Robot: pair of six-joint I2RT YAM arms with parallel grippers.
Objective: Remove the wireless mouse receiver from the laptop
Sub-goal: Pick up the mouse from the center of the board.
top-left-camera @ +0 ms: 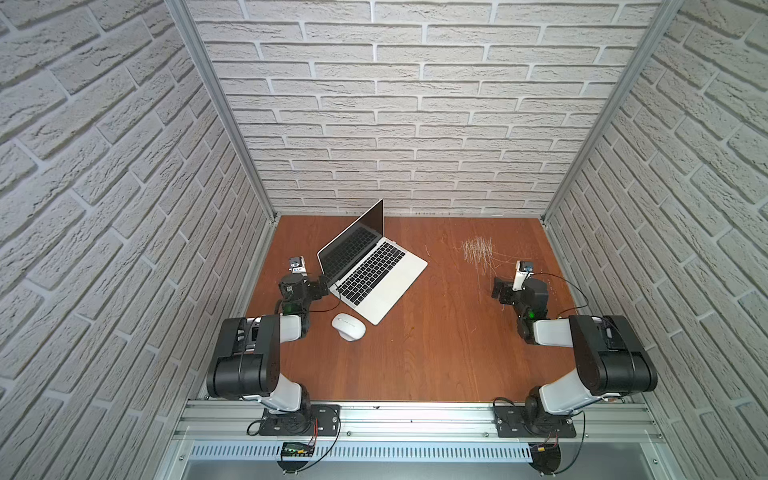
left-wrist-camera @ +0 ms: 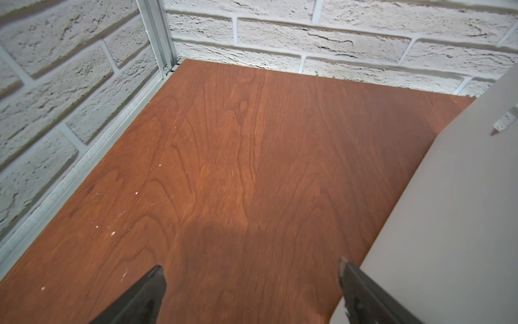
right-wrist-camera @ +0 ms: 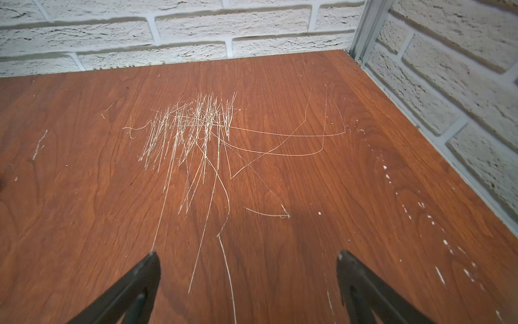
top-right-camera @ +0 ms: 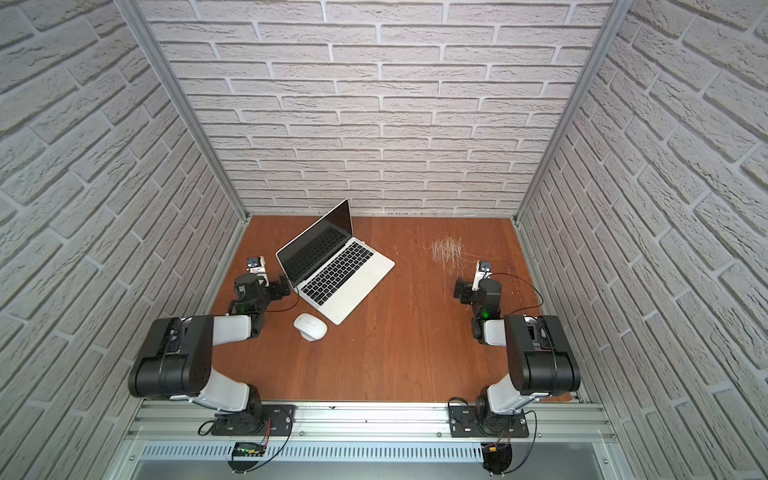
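We see the laptop (top-left-camera: 368, 270) standing open on the far left part of the brown wooden surface (top-left-camera: 436, 353), turned askew. It is a slim silver shell with black keys and a dark, black-bezelled screen, and a white oval mouse (top-left-camera: 348, 326) lies just beside its near corner. Our left claw (left-wrist-camera: 251, 269) hangs spread wide and empty just beside the laptop's grey lid on its left, while our right claw (right-wrist-camera: 246, 255), likewise spread and empty, sits well apart near the right edge, over a patch of pale scratches (right-wrist-camera: 190, 126).
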